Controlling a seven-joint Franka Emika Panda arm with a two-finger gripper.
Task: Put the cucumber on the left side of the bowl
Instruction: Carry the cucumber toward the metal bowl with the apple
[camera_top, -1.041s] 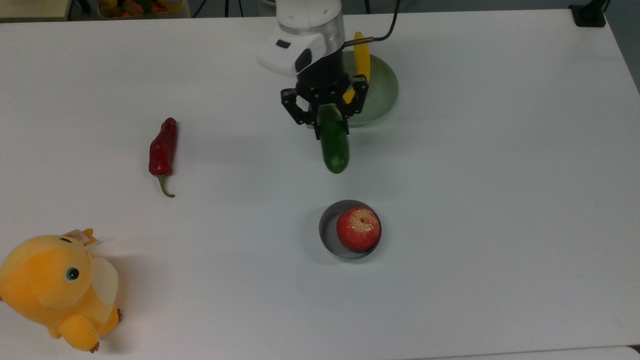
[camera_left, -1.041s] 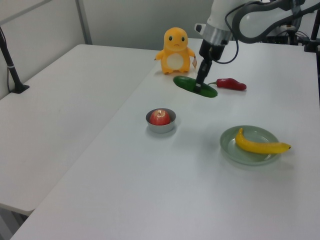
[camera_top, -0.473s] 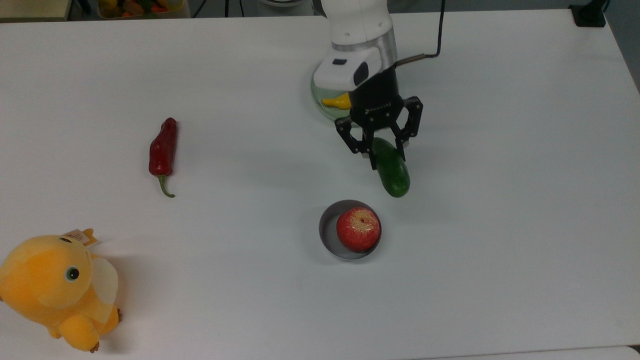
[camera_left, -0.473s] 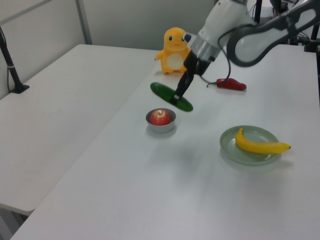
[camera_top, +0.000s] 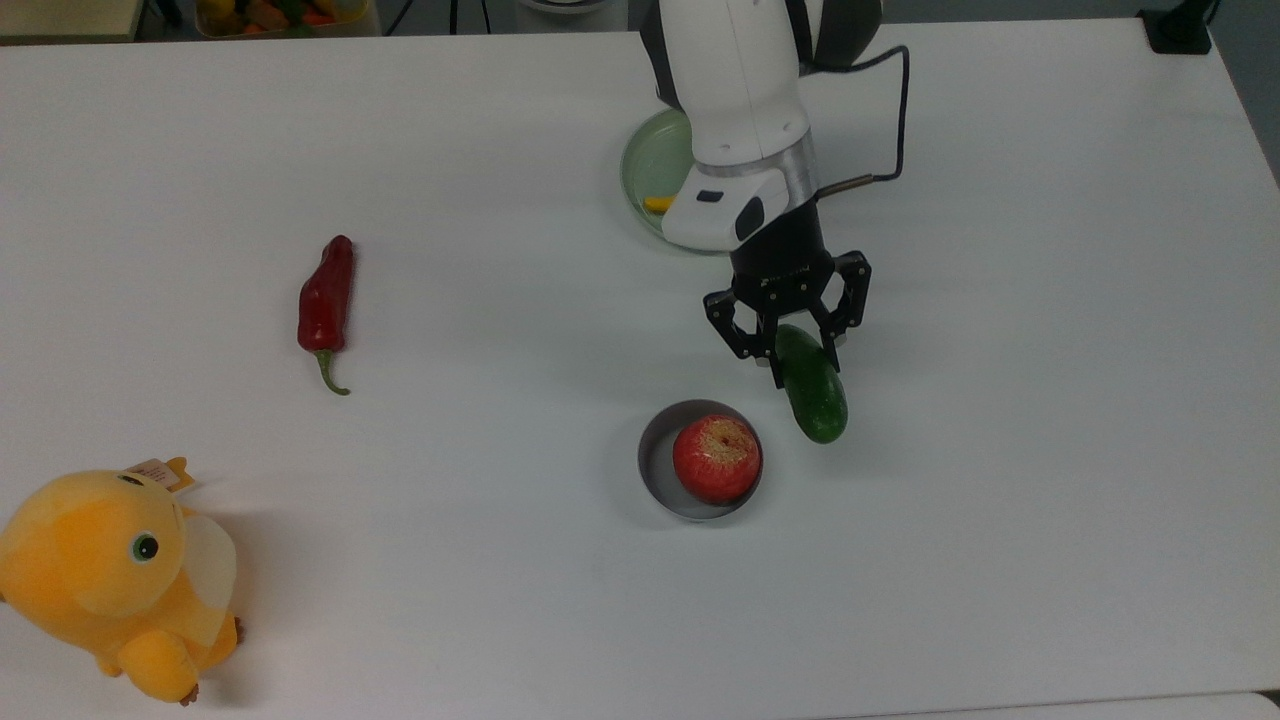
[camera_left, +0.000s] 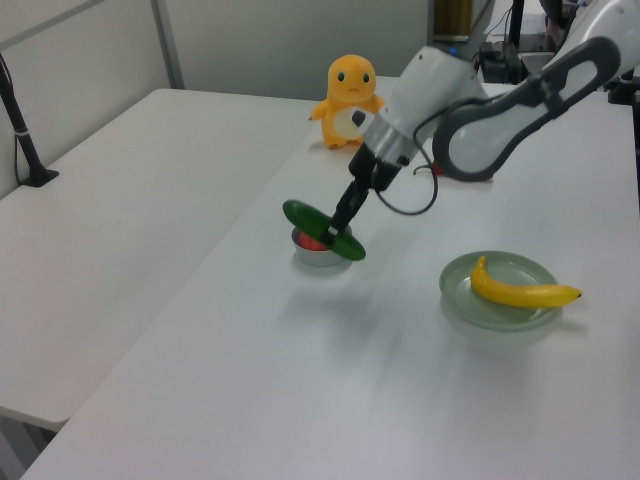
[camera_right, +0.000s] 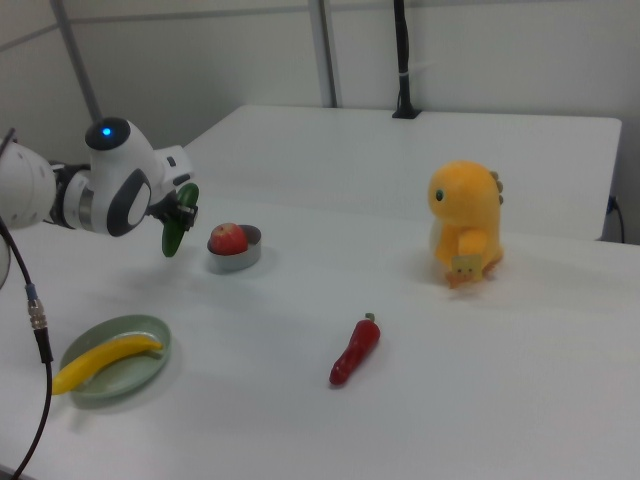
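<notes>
On the white table (camera_top: 1050, 300), going from the top view's left: an orange plush toy (camera_top: 115, 585) sits at the near left corner, a red chili (camera_top: 326, 300) lies further in, and the grey bowl (camera_top: 655, 465) with a red apple (camera_top: 716, 458) stands mid-table. The gripper (camera_top: 790, 345) is clenched on the cucumber (camera_top: 815, 392), just beside the bowl's right rim. A pale green dish (camera_left: 500, 295) holds a banana (camera_left: 520, 290) near the far edge

Apple (camera_top: 717, 459) in bowl (camera_top: 655, 462), cucumber (camera_top: 816, 391) beside.
</notes>
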